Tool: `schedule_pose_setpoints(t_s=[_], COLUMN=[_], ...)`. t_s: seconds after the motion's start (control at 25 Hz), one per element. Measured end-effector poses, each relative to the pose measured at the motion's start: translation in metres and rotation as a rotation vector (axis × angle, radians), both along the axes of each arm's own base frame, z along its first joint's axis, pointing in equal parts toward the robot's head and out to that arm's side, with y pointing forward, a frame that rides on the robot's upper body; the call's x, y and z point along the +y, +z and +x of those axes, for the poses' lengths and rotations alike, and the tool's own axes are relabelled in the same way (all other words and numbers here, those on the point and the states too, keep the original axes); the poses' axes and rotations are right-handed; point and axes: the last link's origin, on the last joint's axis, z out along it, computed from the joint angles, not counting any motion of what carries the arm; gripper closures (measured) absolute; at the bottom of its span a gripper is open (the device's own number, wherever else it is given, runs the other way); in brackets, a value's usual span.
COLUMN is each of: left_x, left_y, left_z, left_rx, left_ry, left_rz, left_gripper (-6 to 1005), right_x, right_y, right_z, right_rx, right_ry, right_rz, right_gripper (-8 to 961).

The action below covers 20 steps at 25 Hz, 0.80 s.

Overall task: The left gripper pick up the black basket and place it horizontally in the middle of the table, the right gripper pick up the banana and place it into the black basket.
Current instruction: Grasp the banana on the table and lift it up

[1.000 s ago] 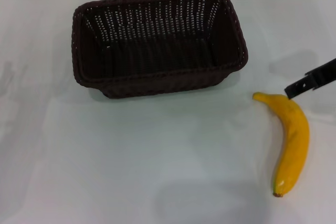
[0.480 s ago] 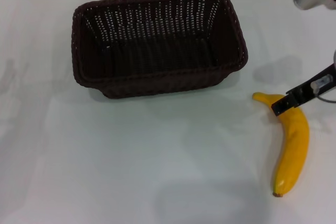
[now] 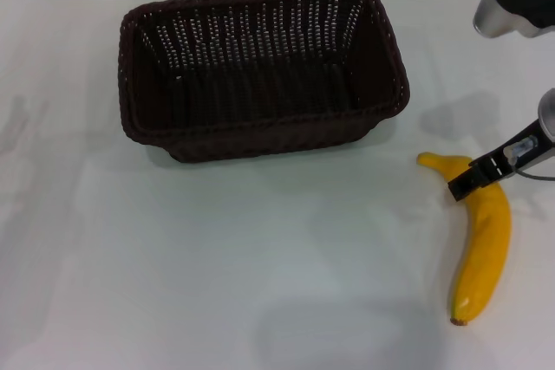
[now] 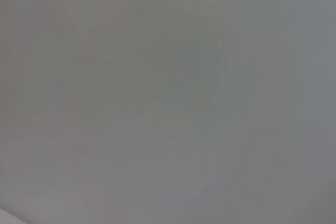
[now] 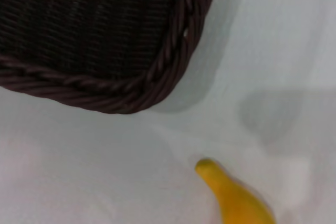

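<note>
curved bright yellow banana [image 3: 482, 240] lying flat on plain white table [image 3: 217, 257], to the right of dark woven rectangular basket [image 3: 260, 71]. glossy black-and-silver right gripper [image 3: 465, 183] poised at stem end, finger spacing impossible to tell. best grasped across thicker mid-body, squarely, to prevent rolling.

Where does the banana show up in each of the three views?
Head view: banana lies on the table at lower right, with the right gripper over its stem end.
Left wrist view: not in it; only a blank grey surface.
Right wrist view: its stem end at the bottom edge.
Shared landmark: the black basket, whose braided corner nears the stem.
</note>
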Motion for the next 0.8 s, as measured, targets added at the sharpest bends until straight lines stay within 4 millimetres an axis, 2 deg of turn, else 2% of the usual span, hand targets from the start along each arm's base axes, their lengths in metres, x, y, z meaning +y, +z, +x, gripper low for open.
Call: schedule_pose_setpoints(t_s=[0.4, 0.68, 0.8], left_x=[0.005, 0.005, 0.004], left_y=[-0.001, 0.0, 0.0], left_z=[0.001, 0.0, -0.001], left_rx=[0.0, -0.003, -0.004], left_ry=[0.009, 0.014, 0.016], left_rz=[-0.008, -0.001, 0.0], left_gripper=[109, 110, 109], right_x=[0.004, 0.004, 0.004], right_y=[-0.017, -0.017, -0.016], right_z=[0.009, 0.007, 0.007], right_rx=[-0.033, -0.065, -0.07], right_ry=[-0.007, 0.02, 0.021], right_rz=[-0.037, -0.041, -0.042], right_gripper=[249, 270, 361])
